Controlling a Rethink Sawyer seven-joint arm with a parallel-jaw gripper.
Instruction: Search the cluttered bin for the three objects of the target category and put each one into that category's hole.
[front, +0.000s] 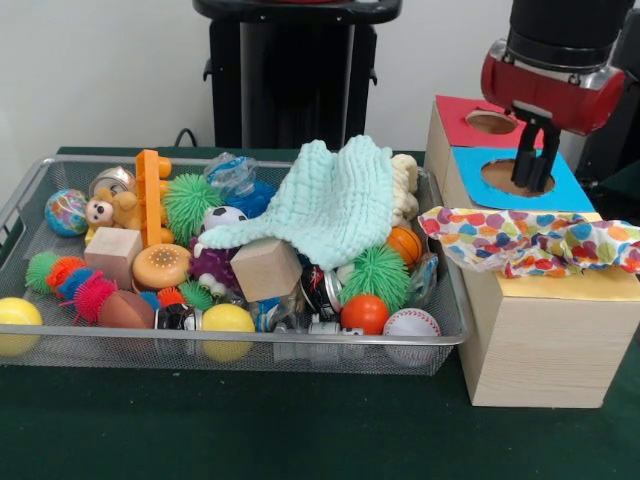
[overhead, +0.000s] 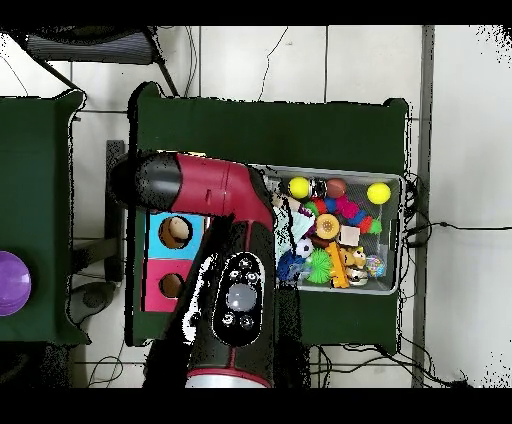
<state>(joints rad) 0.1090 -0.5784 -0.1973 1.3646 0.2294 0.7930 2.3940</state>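
Note:
The wire mesh bin (front: 20, 200) holds many toys under a mint green waffle-knit cloth (front: 335, 205). One white polka-dot cloth (front: 530, 240) lies crumpled across the yellow top (front: 590, 285) of the wooden box and hangs over its near left edge. The yellow top's hole is hidden under it. No other polka-dot cloth shows in the bin. My gripper (front: 535, 160) hangs closed and empty above the yellow top and the polka-dot cloth. In the overhead view the arm (overhead: 235, 270) hides the gripper and the yellow top.
The red-topped cut-out (front: 492, 122) lies behind the blue one. The bin holds wooden cubes (front: 265, 268), yellow balls (front: 228, 320), spiky green balls (front: 378, 275), a baseball (front: 410, 325) and an orange plastic piece (front: 150, 190). In the overhead view the bin (overhead: 397, 235) lies right of the box (overhead: 150, 260).

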